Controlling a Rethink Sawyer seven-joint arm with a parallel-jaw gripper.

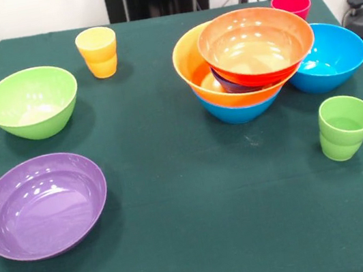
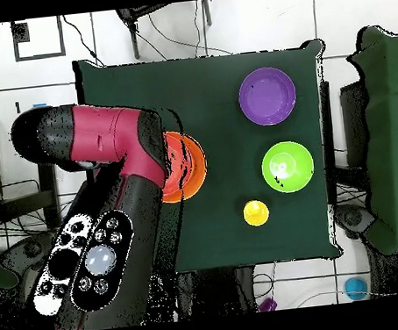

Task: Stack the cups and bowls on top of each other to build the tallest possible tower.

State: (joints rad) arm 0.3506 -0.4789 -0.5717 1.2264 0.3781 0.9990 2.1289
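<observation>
Orange-red, the top bowl (image 1: pixel 256 45) is seen tilted on the tower (image 1: pixel 238 79) near the bench's (image 1: pixel 198 244) far edge, while the pincer's opening cannot be told, being hidden from both views.

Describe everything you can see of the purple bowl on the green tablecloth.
The purple bowl is wide, shallow and round, of glossy plastic with light glinting off its inside. It sits upright and empty on the dark green tablecloth, at a corner of the table. Nothing touches it: the lime green bowl stands apart beside it. From overhead it shows as a plain purple disc.
</observation>
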